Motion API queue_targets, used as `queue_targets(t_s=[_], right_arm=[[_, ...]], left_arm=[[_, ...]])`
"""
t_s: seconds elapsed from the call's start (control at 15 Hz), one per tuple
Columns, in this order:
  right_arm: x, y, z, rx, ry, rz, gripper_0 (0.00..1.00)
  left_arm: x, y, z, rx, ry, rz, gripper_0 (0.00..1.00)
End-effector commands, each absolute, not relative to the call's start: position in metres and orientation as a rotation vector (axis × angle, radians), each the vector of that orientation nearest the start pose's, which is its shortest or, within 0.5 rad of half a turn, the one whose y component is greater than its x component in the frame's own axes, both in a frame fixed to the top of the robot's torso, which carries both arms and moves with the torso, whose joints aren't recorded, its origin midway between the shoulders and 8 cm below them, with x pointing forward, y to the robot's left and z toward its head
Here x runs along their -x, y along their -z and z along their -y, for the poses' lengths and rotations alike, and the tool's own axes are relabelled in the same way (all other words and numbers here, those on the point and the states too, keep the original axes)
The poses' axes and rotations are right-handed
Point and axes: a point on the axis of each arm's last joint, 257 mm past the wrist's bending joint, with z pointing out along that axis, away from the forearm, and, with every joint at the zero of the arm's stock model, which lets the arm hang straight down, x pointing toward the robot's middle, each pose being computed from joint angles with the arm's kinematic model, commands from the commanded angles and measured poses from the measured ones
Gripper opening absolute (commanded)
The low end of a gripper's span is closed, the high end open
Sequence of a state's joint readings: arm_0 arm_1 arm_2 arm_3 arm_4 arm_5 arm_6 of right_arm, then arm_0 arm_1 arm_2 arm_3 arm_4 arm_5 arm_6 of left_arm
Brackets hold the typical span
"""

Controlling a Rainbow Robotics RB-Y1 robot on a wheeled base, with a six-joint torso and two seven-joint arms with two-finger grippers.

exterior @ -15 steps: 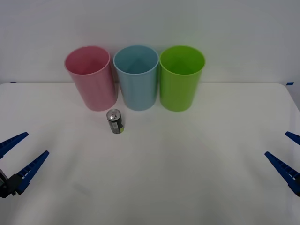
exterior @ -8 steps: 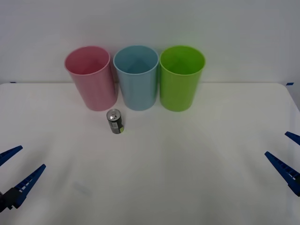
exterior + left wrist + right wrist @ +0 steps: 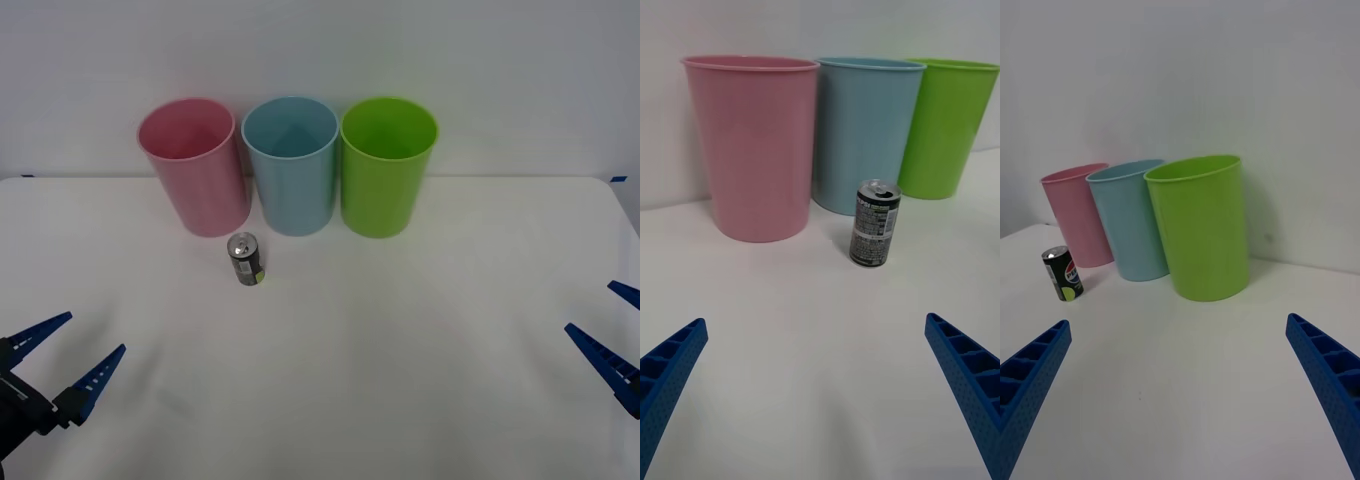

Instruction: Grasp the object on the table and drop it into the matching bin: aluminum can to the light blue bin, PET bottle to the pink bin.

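Broadly, the white tabletop (image 3: 420, 350) carries everything, with three tall bins in a row at its far side: pink bin (image 3: 195, 165) on the left, blue bin (image 3: 292, 163) in the middle, green bin (image 3: 387, 165) on the right, standing close side by side. Just near of the gap between pink and blue stands the can (image 3: 245, 259), upright, apart from both bins, small beside them.

Low at the near left edge hangs the left pincer (image 3: 62, 352), jaws spread wide and holding nothing; its wrist camera looks straight toward the can (image 3: 874, 223). At the near right edge sits the right pincer (image 3: 612, 330), also wide open and empty, well apart from the can (image 3: 1062, 274).

As a judgement: the can's tab looks opened, so it is likely empty, very light and easy to tip or dent. Its smooth round wall will be slippery, so a firm but gentle squeeze across the middle of the body seems best, jaws either side, coming in level from the near left. The pink bin stands close behind, leaving little room beyond the can.
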State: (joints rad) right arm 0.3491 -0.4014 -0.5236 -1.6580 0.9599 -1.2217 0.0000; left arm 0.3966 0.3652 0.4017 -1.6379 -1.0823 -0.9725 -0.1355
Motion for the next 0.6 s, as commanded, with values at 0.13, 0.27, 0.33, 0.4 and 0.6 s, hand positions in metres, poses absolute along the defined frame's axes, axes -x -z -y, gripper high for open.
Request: queue_targets(t_s=[0.13, 0.27, 0.33, 0.4, 0.6], right_arm=[[-0.342, 0.169, 0.33, 0.465, -0.567, -1.441, 1.0], [-0.342, 0.169, 0.33, 0.465, -0.567, -1.441, 1.0], [-0.342, 0.169, 0.33, 0.465, -0.567, -1.441, 1.0], [-0.342, 0.169, 0.33, 0.465, -0.567, -1.441, 1.0], [-0.342, 0.169, 0.33, 0.465, -0.567, -1.441, 1.0]], left_arm=[[-0.393, 0.257, -0.312, -0.434, 0.399, -1.598, 1.0], [-0.413, 0.261, -0.304, -0.43, 0.412, -1.592, 1.0], [-0.42, 0.262, -0.3, -0.434, 0.418, -1.593, 1.0], [-0.426, 0.262, -0.295, -0.444, 0.417, -1.593, 1.0], [-0.446, 0.262, -0.277, -0.453, 0.414, -1.596, 1.0]])
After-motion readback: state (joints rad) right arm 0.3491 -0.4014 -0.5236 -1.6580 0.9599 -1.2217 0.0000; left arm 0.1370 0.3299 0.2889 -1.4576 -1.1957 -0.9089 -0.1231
